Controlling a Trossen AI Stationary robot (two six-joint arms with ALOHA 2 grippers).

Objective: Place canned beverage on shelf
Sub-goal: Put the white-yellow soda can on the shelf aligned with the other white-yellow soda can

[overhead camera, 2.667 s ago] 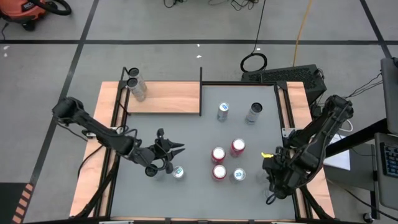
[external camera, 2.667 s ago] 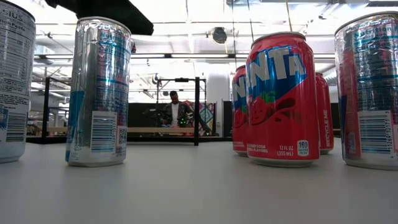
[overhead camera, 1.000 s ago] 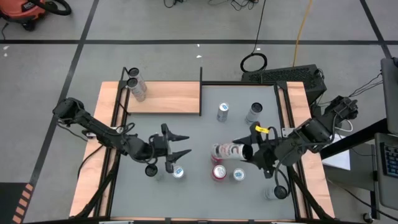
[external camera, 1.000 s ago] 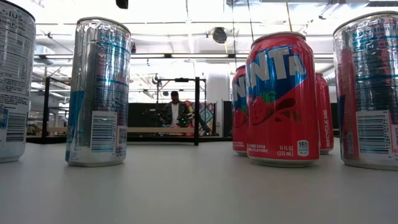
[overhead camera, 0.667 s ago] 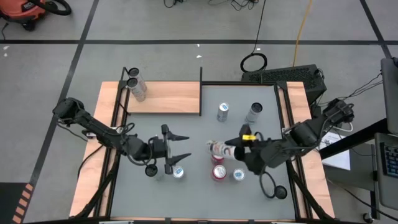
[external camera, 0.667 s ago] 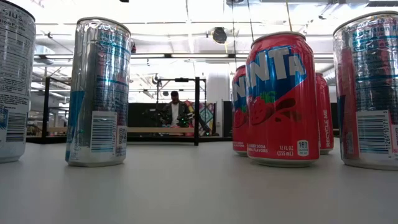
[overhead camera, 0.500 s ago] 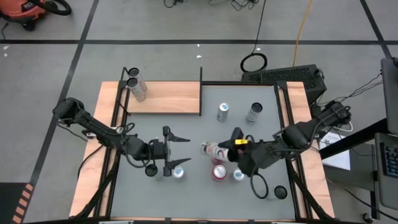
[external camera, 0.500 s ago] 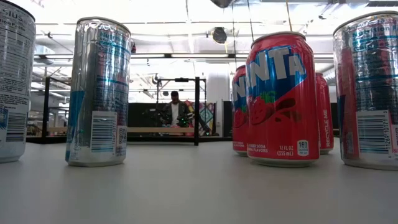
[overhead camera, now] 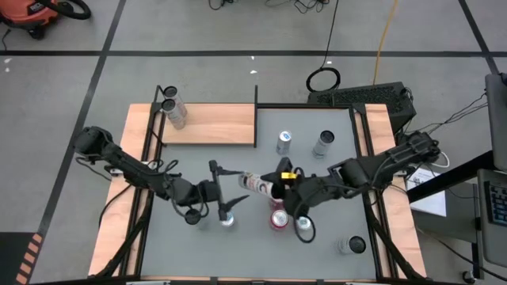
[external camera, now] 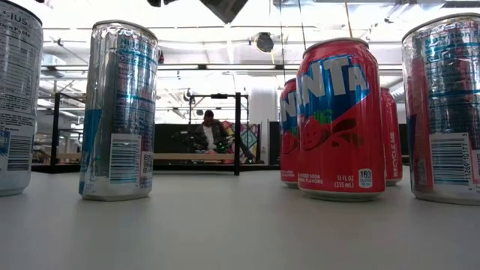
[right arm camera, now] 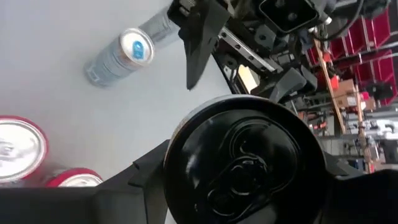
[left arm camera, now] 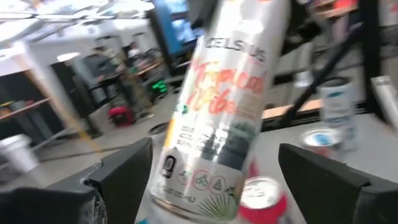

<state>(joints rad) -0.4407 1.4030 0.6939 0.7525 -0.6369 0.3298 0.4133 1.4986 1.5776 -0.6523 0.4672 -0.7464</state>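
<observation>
Your right gripper [overhead camera: 273, 188] pinches a slim white can [overhead camera: 255, 184] with orange lettering, held on its side above the middle of the grey table [overhead camera: 238, 245]; its black lid [right arm camera: 245, 163] fills the right wrist view. Your left gripper [overhead camera: 228, 188] faces the can's free end with jaws spread wide on either side, not touching it; its dark fingers [left arm camera: 121, 171] show either side of the can in the left wrist view.

Below the held can stand a red can [overhead camera: 277, 219] and two silver cans [overhead camera: 228, 220], and two more silver cans [overhead camera: 283, 142] stand farther back.

The shelf [overhead camera: 209, 124], a light wood board with thin black posts, sits in the far left corner of the table, well apart from the held can. Two silver cans [overhead camera: 173, 107] stand at its left end.

At table height, the near cans block most of the view; a person [external camera: 208, 133] in the room behind in a dark jacket and light shirt can be made out.
</observation>
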